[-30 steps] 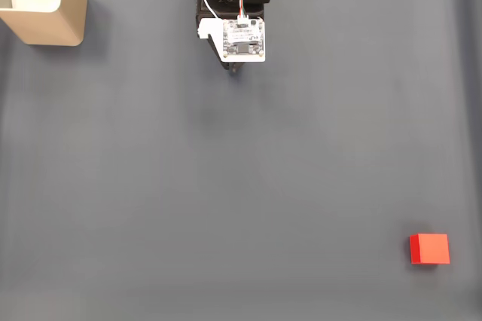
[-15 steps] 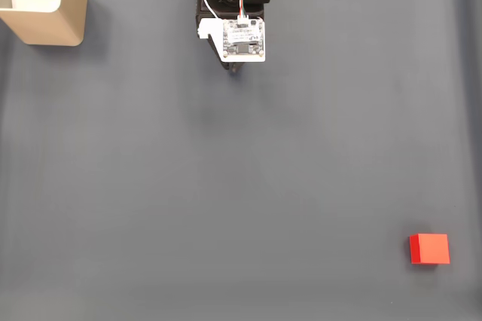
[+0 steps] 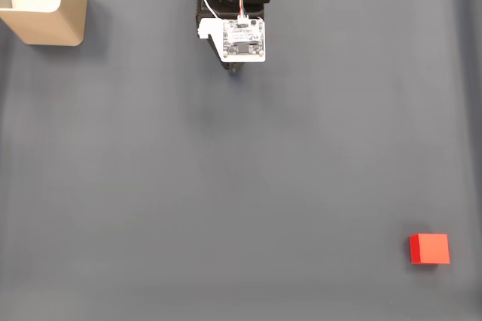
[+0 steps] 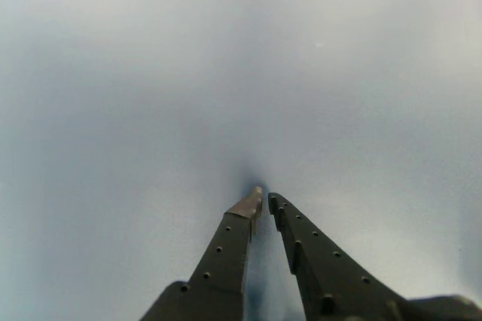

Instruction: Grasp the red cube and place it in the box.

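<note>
task not yet started as far as the pictures show: in the fixed view the red cube sits alone on the grey mat at about 4 o'clock near the lower right corner, well apart from the arm at 12 o'clock and from the box at 10 o'clock in the upper left corner. in the wrist view the gripper has its fingertips nearly together, empty, close over bare mat. left to do, by my reading: reach to the cube, grasp, carry across, release in box.
</note>
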`<state>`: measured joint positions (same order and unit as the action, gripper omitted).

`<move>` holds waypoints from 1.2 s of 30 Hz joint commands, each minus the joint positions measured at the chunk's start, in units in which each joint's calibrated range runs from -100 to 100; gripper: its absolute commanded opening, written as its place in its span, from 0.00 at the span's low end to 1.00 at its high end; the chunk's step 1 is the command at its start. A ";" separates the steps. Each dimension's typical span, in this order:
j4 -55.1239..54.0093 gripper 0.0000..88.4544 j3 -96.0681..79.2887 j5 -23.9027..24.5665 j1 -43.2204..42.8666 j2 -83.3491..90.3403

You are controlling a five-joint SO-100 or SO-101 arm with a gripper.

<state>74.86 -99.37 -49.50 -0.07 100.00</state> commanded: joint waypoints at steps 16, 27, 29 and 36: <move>-3.06 0.00 -0.45 1.03 -0.49 -0.09; -12.98 0.00 1.19 2.05 -0.21 -1.04; -15.35 0.00 2.93 2.20 -0.28 -3.12; -20.02 0.00 13.87 2.25 -1.20 -14.47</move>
<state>56.80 -92.13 -47.40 -0.45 89.84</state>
